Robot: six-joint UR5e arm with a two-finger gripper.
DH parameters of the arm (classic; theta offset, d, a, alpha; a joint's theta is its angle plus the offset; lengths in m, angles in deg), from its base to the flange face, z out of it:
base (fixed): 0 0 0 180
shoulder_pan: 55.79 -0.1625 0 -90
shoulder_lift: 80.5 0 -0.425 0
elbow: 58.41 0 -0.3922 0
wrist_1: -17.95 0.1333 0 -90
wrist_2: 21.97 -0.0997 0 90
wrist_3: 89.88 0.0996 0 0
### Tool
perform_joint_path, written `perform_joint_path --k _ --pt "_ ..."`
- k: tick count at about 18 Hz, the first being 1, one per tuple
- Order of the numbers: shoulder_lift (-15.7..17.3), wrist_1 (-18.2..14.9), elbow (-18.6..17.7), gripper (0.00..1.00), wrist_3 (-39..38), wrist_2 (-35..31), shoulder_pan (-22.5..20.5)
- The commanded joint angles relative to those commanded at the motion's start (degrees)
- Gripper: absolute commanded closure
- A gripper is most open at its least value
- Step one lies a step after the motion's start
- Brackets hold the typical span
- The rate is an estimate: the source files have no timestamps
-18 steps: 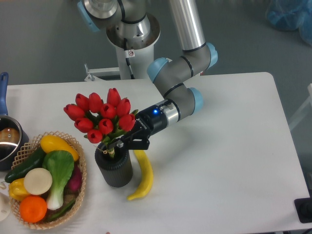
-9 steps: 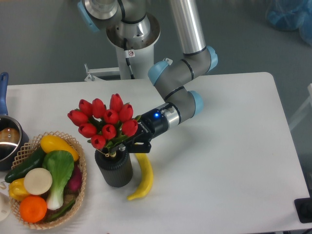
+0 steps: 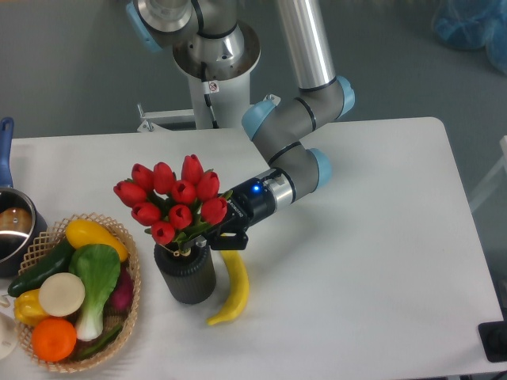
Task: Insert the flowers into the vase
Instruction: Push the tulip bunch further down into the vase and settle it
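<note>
In the vase (dark, ribbed) stand the flowers, jaws clamping them.

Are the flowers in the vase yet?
Partly in. The flowers have their stems going down into the vase's mouth, while the end effector grips them just above the rim.

The arm comes down from the top of the view in a silver tube, bends through grey joints with pale blue caps, and reaches out toward the left and slightly downward. A small blue light glows on the black wrist. The gripper points left, its dark fingers close together, the grip itself partly hidden.
</note>
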Motion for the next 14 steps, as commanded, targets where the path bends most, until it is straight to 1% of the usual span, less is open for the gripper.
perform_joint_path --k 3,4,5,7,8,10,14 --pt "0.0 0.0 -0.2 0.72 0.0 0.0 0.0" --pt "0.0 0.0 -0.2 0.70 0.0 0.0 0.0" --pt "0.0 0.0 -0.2 0.64 0.3 0.0 0.0" --pt "0.0 0.0 -0.2 0.62 1.1 0.0 0.0" --pt "0.0 0.0 -0.3 0.59 1.2 0.0 0.0" --pt "0.0 0.0 -0.3 0.56 1.2 0.0 -0.1" --pt "0.0 0.0 -0.4 0.55 1.2 0.0 -0.1"
